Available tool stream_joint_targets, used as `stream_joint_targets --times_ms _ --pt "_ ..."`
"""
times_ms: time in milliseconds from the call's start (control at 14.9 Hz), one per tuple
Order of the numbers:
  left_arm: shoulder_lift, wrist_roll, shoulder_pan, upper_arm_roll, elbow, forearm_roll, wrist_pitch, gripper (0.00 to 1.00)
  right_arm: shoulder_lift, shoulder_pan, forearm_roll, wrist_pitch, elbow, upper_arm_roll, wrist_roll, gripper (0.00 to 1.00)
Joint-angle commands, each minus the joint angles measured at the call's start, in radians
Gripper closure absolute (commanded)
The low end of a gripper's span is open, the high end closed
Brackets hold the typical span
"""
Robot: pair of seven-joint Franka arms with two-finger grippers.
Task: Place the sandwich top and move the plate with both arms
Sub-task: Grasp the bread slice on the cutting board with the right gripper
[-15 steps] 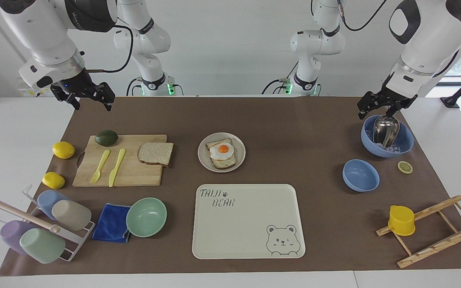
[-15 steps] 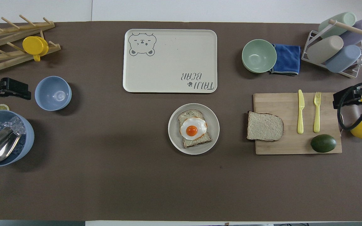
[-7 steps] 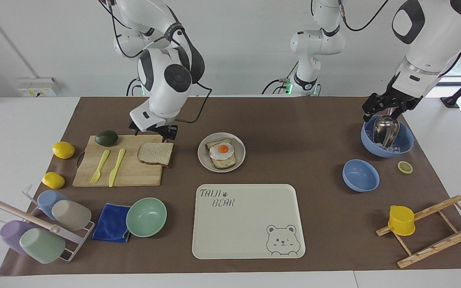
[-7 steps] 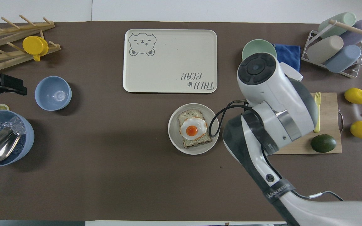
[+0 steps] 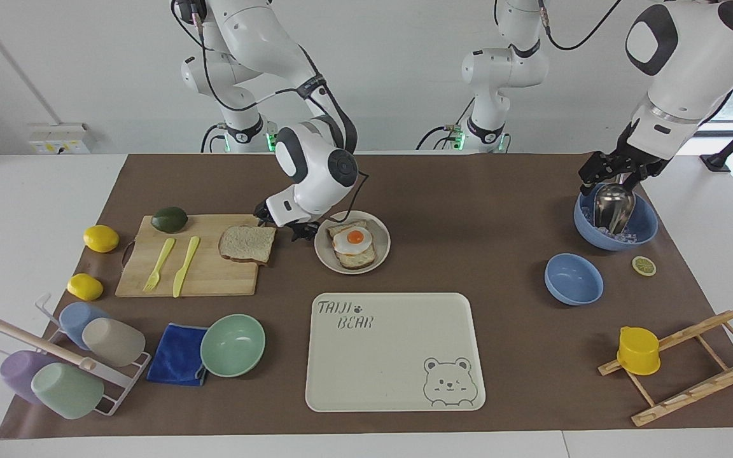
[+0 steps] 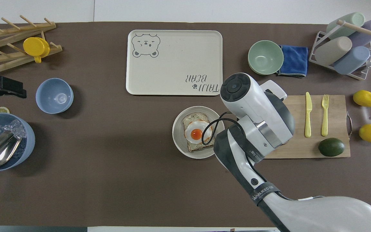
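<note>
Right gripper (image 5: pixel 285 229): held low over the gap between the cutting board (image 5: pixel 214 275) and the plate (image 5: pixel 323 256). Grip state, apart or together, could not be read in the facing view. Hidden entirely under the arm's own wrist housing in the overhead view.

Sandwich top (image 5: pixel 247 244): lay flat on the board corner just beside that gripper, toward the right arm's end of the table. Contact with the gripper could not be confirmed. Not grasped or lifted. Covered completely by the arm in the overhead view.

Plate: stood just beside the gripper, toward the left arm's end. Carried a toasted slice with fried egg (image 5: pixel 354 244). Rim partly masked by arm and cable in the overhead view.

Bear tray (image 5: pixel 392 356): lay farther from the robots than the plate, apart from it.

Left gripper (image 5: pixel 614 176): held well away from the plate, high up beside the large blue bowl (image 5: pixel 645 224) and the metal scoop (image 5: pixel 613 207) resting in it. Waiting. Cut off by the frame edge in the overhead view; jaws open.
</note>
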Motion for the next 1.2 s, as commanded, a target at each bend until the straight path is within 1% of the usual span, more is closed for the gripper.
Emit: stream_joint_targets --times_ms 0,67,134,268,1004,1070,1137 --pt "-0.044 -0.009 0.002 -0.001 -0.060 -0.009 0.023 0.00 -0.027 -0.019 -0.018 0.078 -0.077 0.000 0.027 0.02" --pt "-0.053 -0.009 0.000 -0.001 -0.079 -0.009 0.026 0.00 -0.024 -0.029 -0.018 0.097 -0.085 0.000 0.027 0.07" --pt "-0.059 -0.010 -0.006 -0.003 -0.089 -0.009 0.028 0.00 -0.020 -0.038 -0.018 0.104 -0.086 -0.002 0.025 0.09" --pt "-0.059 -0.010 -0.008 -0.003 -0.091 -0.009 0.039 0.00 -0.020 -0.042 -0.018 0.106 -0.088 0.000 0.025 0.22" --pt "-0.075 -0.009 -0.008 -0.008 -0.123 -0.009 0.049 0.00 -0.032 -0.073 -0.024 0.147 -0.154 -0.002 -0.035 0.23" --pt "-0.073 -0.009 -0.009 -0.007 -0.125 -0.009 0.051 0.00 -0.033 -0.073 -0.033 0.147 -0.161 -0.002 -0.035 0.29" --pt "-0.075 -0.009 -0.009 -0.009 -0.125 -0.009 0.051 0.00 -0.035 -0.075 -0.037 0.143 -0.163 -0.002 -0.038 0.45"
